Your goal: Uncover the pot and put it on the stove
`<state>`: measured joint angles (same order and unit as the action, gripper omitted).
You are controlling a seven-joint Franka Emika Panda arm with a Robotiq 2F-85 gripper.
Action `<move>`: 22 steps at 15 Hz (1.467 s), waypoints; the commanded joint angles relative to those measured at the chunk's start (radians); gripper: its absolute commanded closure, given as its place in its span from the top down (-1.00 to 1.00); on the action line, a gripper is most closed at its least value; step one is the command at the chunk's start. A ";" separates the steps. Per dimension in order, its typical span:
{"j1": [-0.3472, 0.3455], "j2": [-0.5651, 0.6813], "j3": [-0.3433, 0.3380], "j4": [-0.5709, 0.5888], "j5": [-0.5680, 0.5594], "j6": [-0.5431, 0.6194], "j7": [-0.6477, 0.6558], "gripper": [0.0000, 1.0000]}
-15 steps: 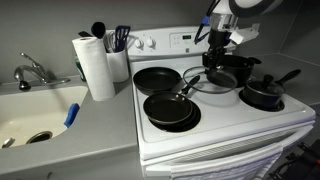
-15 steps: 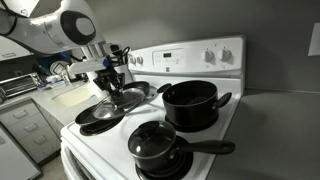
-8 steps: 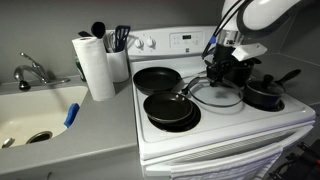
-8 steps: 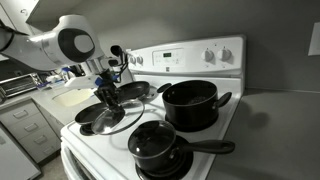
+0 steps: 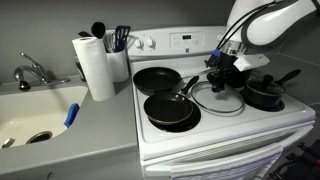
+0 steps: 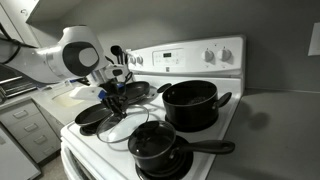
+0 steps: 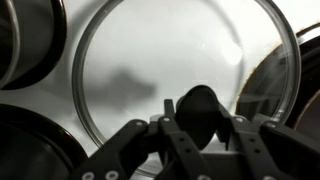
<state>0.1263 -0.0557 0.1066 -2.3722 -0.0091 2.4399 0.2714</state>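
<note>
Since half a second ago, the lid (image 5: 225, 100) has been carried forward and lowered, away from the pot (image 6: 190, 105). The pot is left uncovered on a rear burner of the stove (image 5: 220, 138), near the saucepan (image 5: 262, 95). The lid is now held low over the white top; whether its rim touches cannot be told.

Little open room is left around it. Its edge is bordered closely by the front frying pan (image 5: 168, 110) on one side and by the saucepan on the other. In the wrist view, dark pan rims are seen just beyond the glass on both sides. The rear frying pan (image 5: 155, 78) is set behind the front one.

On the counter beside the stove, well apart from the lid, a paper towel roll (image 5: 97, 68), a utensil holder (image 5: 119, 60) and a sink (image 5: 30, 110) are seen.

The arm (image 5: 285, 18) is brought in from above and bent at the wrist, so that the gripper (image 7: 200, 125) is pointed down at the stove. Its fingers (image 7: 140, 138) are clamped on the black knob (image 7: 200, 105) at the lid's middle.
</note>
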 commanded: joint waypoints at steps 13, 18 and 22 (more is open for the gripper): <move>-0.002 -0.005 0.004 -0.106 0.150 0.138 -0.024 -0.72; 0.004 -0.003 0.016 -0.113 0.122 0.106 0.048 -0.72; 0.006 -0.007 0.036 -0.122 0.076 0.067 0.146 -0.72</move>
<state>0.1280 -0.0500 0.1248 -2.4623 0.0887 2.5370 0.3436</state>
